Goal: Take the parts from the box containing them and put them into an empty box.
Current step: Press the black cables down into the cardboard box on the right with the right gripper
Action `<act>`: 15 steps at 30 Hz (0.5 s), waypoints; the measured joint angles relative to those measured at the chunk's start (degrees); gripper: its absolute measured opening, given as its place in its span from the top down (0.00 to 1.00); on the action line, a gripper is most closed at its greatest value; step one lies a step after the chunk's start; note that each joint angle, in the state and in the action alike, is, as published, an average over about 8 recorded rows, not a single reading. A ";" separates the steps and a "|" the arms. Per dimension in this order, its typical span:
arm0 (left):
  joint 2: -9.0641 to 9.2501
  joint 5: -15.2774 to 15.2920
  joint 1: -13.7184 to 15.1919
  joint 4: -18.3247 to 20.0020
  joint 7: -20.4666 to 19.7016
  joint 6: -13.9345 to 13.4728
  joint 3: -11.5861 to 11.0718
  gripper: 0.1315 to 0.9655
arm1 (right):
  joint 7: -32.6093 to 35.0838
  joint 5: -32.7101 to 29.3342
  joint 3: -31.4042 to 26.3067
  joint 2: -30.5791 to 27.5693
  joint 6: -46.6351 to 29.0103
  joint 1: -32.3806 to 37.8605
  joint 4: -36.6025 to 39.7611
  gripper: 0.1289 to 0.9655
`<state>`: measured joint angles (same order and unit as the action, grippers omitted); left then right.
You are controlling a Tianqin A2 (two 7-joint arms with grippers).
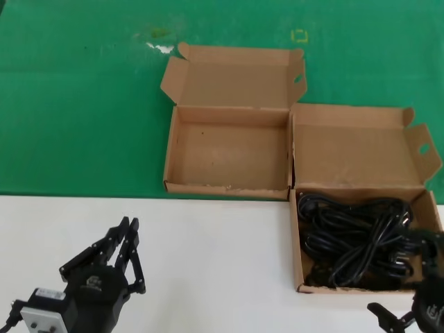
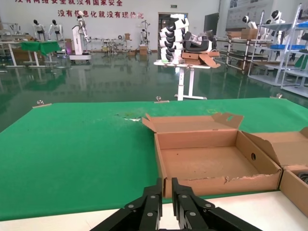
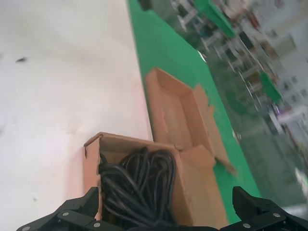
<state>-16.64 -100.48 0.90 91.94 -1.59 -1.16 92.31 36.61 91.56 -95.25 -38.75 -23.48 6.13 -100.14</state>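
Right pincer (image 3: 168, 211) — spread above cords (image 3: 139, 187)

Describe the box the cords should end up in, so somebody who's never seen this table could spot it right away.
Start at the green mat covering the far half of the table. Two open brown cardboard boxes sit side by side along its near edge; take the empty box on the robot's left. Its front rim has whitish chips and its floor is bare, while its neighbour holds tangled black cords.
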 joint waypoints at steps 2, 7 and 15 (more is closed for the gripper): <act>0.00 0.00 0.00 0.00 0.00 0.00 0.00 0.89 | 1.50 -0.60 -0.93 -1.23 -1.25 1.52 0.12 0.00; 0.00 0.00 0.00 0.00 0.00 0.00 0.00 0.93 | 5.61 -3.17 -3.81 -3.95 -4.04 6.11 1.31 0.00; 0.00 0.00 0.00 0.00 0.00 0.00 0.00 0.96 | 9.26 -8.00 -8.10 -6.49 -6.72 13.25 4.36 0.00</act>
<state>-16.64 -100.48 0.90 91.94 -1.59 -1.16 92.31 45.87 83.56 -103.35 -45.24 -30.21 19.38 -95.78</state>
